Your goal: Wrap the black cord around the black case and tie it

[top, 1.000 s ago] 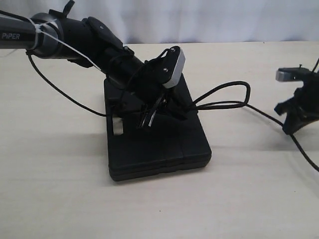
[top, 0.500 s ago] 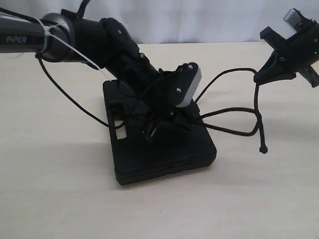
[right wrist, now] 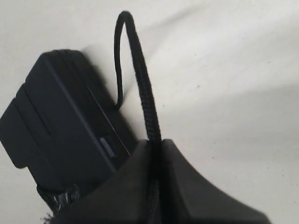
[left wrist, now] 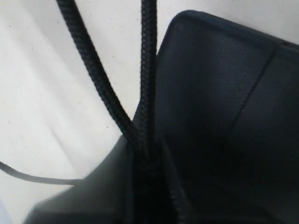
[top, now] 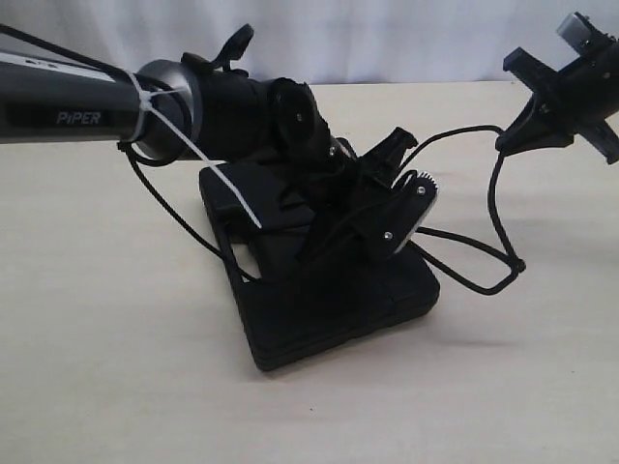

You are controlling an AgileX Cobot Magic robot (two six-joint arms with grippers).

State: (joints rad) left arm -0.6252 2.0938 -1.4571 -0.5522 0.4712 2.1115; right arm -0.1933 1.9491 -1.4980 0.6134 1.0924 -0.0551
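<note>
black cord (top: 493, 208) is pinched in both my tools, two strands in the left tool (left wrist: 145, 163) above the black case (top: 329, 300) on the worktop (top: 116, 367), one in the raised right tool (right wrist: 156, 186), and no knot shows, so i judge the tying is left.

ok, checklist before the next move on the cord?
1. Right hand shut on the black cord: ok.
2. Left hand pinching two strands: ok.
3. Slack taken up: not ok, a loop sags to the table beside the black case.
4. Cord wrapped around the case: cannot tell, the left arm hides it.
5. Knot tied: cannot tell.
</note>
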